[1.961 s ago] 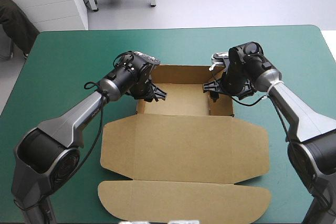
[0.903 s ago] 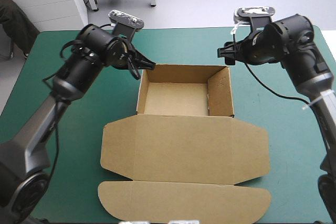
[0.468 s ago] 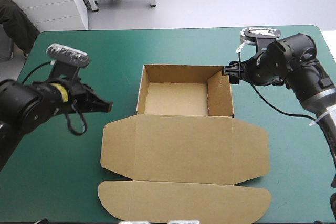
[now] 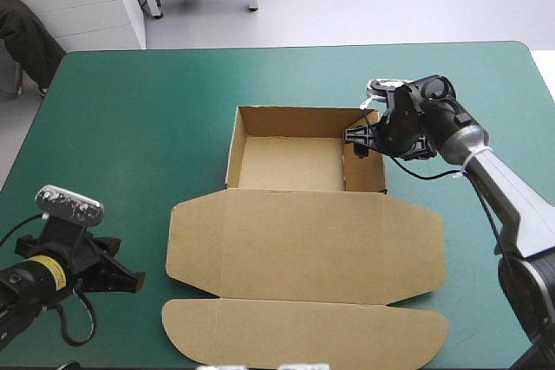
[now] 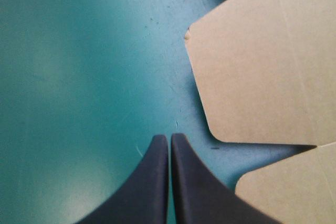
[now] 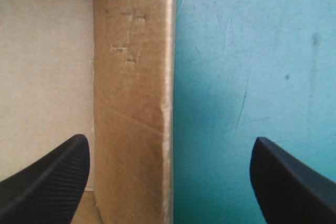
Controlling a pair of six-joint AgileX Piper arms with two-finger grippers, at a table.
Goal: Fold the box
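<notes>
Straddling right wall of box (image 4: 295, 240): right hand (image 6: 170, 153), spread open | left hand (image 5: 169, 139) pinched together, beside lid, over teal-green cover (image 5: 79, 77)

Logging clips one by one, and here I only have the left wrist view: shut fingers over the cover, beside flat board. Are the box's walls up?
Observer: Yes. The box is an open tray, its lid flat.
Operator: Where's the right gripper?
Observer: The right gripper is open at the right wall, straddling it.
Operator: Gripping it?
Observer: No. The outer finger stands well clear of the wall.
</notes>
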